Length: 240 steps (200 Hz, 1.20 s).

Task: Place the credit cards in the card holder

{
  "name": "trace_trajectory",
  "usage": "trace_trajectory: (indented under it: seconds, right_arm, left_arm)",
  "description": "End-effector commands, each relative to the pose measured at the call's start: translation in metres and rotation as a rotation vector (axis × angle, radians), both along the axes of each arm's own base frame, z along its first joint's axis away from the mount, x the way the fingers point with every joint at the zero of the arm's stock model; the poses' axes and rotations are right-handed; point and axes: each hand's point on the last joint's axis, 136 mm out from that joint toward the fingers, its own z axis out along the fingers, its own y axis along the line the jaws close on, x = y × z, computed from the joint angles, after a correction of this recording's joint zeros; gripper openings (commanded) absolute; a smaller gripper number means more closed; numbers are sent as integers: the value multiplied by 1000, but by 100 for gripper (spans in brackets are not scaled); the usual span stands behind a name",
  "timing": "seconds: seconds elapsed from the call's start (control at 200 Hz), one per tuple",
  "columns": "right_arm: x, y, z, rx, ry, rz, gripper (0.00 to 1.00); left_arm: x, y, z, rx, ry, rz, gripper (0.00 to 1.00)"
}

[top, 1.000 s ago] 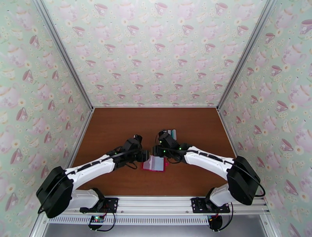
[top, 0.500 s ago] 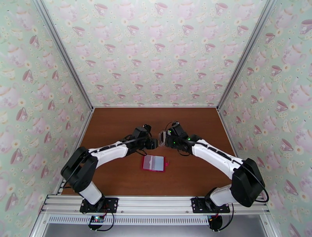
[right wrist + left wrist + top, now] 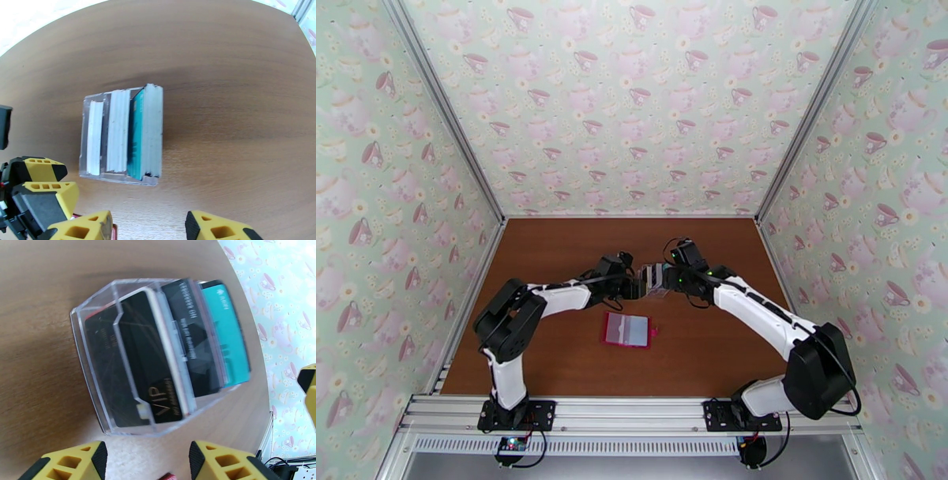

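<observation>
The bench (image 3: 553,260) is a brown board with a fine wood grain. Near its middle, slightly toward the far edge, stands a clear plastic rack (image 3: 82,343) with bevelled corners and glossy walls. The credit cards (image 3: 158,370) stand in its slots on their long edges.

In the left wrist view, the nearest card is black and reads "VIP" (image 3: 160,407) in gold capitals, with a smaller gold line beside it that is too blurred to read. Behind a pale divider is a second black card (image 3: 189,342) with a row of blurred white lettering. Behind that is a teal card (image 3: 229,334) with a small white mark.

From the right wrist the cards show edge-on as white bands, with one teal face (image 3: 136,134) among them.

The card holder (image 3: 627,331) lies open and flat on the bench. It is apart from the rack, toward the near edge and about midway between the left and right edges. Its pocketed inside is pale grey-blue, with a red leather-like border and a small tab on its right side.

The left claw (image 3: 144,465) is just beside the rack's left side. Its yellow, ribbed fingers are spread wide and hold nothing. The right claw (image 3: 148,229) is at the rack's right side, also spread wide and holding nothing.
</observation>
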Motion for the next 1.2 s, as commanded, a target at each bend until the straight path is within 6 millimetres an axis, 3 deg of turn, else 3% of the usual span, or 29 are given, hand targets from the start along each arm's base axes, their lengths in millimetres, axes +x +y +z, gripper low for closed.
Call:
trace_trajectory:
  seconds: [0.0,0.311,0.551,0.942,1.197]
  right_arm:
    - [6,3,9,1,-14,9,55]
    - [8,4,-1,-9,6,12,55]
    - [21,2,-10,-46,20,8,55]
    - [38,8,-21,-101,44,30,56]
    - [46,5,-35,-159,72,33,56]
  left_arm:
    - [12,-9,11,-85,-21,-7,60]
    - [22,0,-8,-152,41,30,59]
    - [20,0,-21,-126,75,25,58]
    - [18,-6,-14,-172,66,2,58]
    - [17,-3,-22,-124,86,5,57]
